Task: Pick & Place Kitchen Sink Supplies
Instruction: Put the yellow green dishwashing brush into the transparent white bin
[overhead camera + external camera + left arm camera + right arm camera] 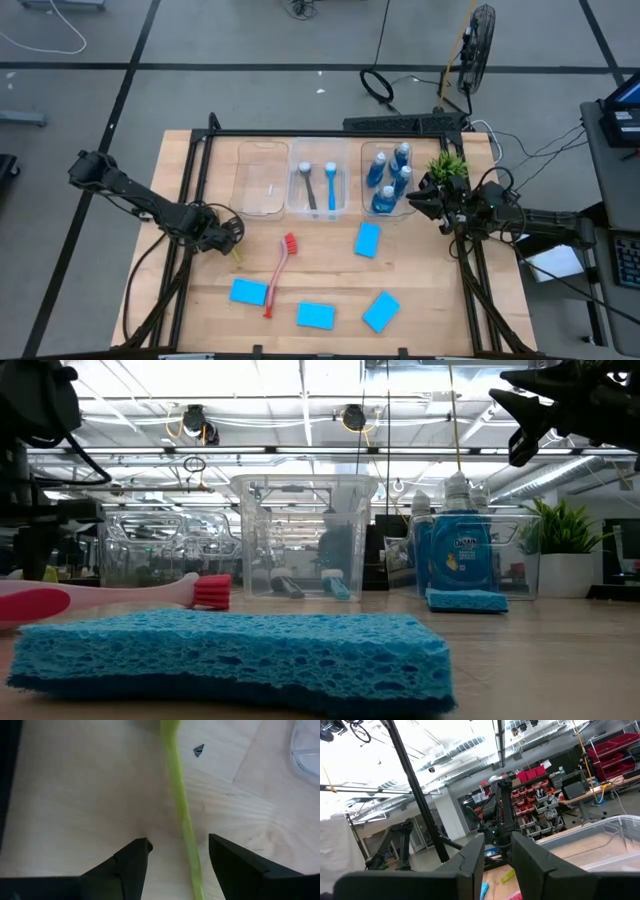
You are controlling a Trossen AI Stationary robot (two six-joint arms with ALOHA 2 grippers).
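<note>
Yellow-green brush [181,805] lies on table [330,290] between open fingers of left gripper [179,851], apparently ungripped. Right gripper [428,200] above bottle bin [390,212], jaws narrowly apart, empty.

Pale, grained wood on the desk [330,280]. Bright blue across four sponges [368,240], porous and speckled up close. Red bristles, pinkish-red handle on one brush [279,272]; yellow-green on another brush handle [181,805]. Grey and blue on two brushes [320,186] in a clear bin [318,180]. Blue bottles [390,175], grey caps. Green plant [447,165], white pot. Black on both pincers.
</note>
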